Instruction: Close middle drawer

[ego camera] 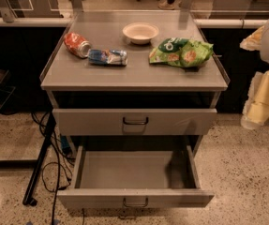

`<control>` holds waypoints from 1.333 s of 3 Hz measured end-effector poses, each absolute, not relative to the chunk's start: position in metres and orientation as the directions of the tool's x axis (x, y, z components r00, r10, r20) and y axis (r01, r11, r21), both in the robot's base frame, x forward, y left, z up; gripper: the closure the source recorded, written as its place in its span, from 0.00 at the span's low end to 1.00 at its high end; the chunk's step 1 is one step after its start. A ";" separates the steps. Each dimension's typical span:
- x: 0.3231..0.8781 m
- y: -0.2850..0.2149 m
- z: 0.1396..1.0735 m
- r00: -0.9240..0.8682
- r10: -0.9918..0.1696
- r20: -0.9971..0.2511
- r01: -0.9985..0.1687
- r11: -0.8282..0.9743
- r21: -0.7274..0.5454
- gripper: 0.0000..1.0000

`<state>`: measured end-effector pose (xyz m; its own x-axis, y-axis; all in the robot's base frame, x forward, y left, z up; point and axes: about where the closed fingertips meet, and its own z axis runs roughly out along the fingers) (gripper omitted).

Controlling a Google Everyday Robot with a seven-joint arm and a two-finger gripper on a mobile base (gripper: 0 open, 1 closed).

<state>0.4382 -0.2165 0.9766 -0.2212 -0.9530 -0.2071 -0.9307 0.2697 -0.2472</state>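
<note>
The middle drawer (134, 170) is pulled far out of the grey cabinet. It is empty inside. Its low front panel (135, 198) carries a small dark U-shaped handle (135, 202). Above it, the taller-fronted top drawer (134, 121) with a larger handle is closed. Only a bit of the lowest drawer's handle (127, 217) shows at the bottom edge. My arm with the gripper (258, 104) hangs at the right edge of the view, to the right of the cabinet at a height above its top, apart from the drawers.
On the cabinet top (134, 76) lie a red can (77, 44), a blue can (108, 56), a white bowl (140, 33) and a green chip bag (181, 52). Dark cables and a stand leg (40, 165) are on the floor to the left.
</note>
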 end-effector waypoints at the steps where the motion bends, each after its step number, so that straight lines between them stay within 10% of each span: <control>1: 0.438 -0.217 0.977 -0.221 -0.953 -0.207 -0.931 0.270 -0.247 0.00; 3: 0.429 -0.236 0.943 -0.254 -0.952 -0.173 -0.934 0.288 -0.212 0.00; 4: 0.428 -0.251 0.895 -0.269 -0.944 -0.190 -0.942 0.300 -0.154 0.27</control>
